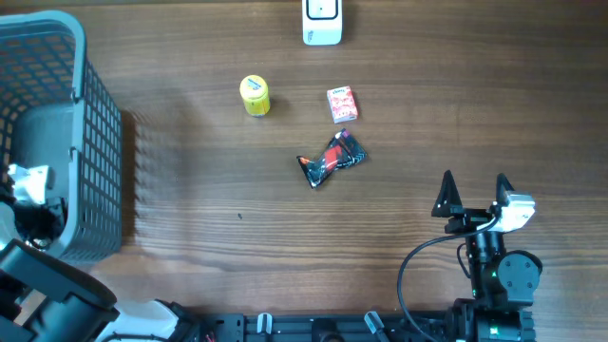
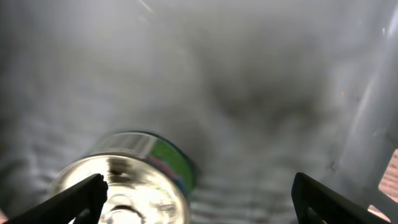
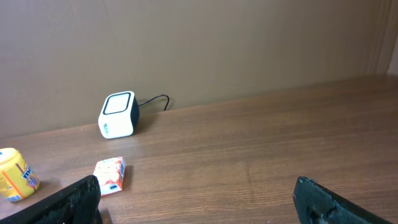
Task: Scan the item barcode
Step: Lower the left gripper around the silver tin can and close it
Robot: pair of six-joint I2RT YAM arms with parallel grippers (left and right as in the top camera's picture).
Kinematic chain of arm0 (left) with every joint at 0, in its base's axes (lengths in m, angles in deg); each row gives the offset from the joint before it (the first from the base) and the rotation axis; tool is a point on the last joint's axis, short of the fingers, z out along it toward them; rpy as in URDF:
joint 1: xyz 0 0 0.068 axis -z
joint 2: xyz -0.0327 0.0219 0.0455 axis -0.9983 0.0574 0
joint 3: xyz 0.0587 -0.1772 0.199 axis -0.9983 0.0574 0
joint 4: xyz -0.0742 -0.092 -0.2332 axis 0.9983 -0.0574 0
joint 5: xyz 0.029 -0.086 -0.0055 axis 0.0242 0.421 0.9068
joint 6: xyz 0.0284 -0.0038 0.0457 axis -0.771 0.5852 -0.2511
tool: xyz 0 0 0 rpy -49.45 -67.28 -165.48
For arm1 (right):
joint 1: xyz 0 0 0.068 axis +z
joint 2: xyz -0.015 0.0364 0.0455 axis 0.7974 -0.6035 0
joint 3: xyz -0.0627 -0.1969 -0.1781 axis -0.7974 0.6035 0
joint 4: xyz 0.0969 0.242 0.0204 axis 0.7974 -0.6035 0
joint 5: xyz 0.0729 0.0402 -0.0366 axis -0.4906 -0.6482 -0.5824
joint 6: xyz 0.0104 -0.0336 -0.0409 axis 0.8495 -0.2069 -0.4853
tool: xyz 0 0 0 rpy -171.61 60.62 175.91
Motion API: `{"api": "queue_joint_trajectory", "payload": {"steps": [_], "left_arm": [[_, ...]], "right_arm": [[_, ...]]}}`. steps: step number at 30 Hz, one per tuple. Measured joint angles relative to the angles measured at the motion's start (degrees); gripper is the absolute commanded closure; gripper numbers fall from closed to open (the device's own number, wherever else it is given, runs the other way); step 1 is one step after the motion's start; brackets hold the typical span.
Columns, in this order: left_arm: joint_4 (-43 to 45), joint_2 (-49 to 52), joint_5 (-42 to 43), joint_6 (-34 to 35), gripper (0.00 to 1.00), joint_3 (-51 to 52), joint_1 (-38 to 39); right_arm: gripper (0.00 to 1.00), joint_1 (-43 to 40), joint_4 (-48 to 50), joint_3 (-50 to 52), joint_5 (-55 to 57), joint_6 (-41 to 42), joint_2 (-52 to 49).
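one scanner (image 1: pixel 322 21) far; one yellow tub (image 1: pixel 255 96), one red box (image 1: pixel 341 104), one dark packet (image 1: pixel 331 159) on desk (image 1: pixel 237 242); one basket (image 1: pixel 95 142) left, one tin (image 2: pixel 146 165) inside; left hand (image 2: pixel 198 182), right hand (image 3: pixel 196 185): both wide, empty.

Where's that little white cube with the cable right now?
In the overhead view, the white cube sits at the top edge, just above the small red box.

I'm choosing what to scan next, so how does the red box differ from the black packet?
The box is a crisp rectangle; the packet is crumpled with pinched ends. The box is pale red and white; the packet is black with red. The box lies nearer the scanner, the packet nearer the right gripper. Both lie loose on the table, untouched.
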Motion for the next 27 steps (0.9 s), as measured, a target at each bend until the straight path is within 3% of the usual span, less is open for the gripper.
{"api": "queue_joint_trajectory", "payload": {"steps": [9, 19, 27], "left_arm": [[2.0, -1.5, -0.4, -0.6, 0.0, 0.5, -0.2], [4.4, -1.9, -15.2, 4.3, 0.0, 0.5, -1.4], [3.4, -1.8, -10.2, 12.1, 0.0, 0.5, -5.6]], "right_arm": [[0.0, 0.0, 0.0, 0.0, 0.0, 0.0, 0.0], [0.0, 0.0, 0.0, 0.0, 0.0, 0.0, 0.0], [0.0, 0.0, 0.0, 0.0, 0.0, 0.0, 0.0]]}}
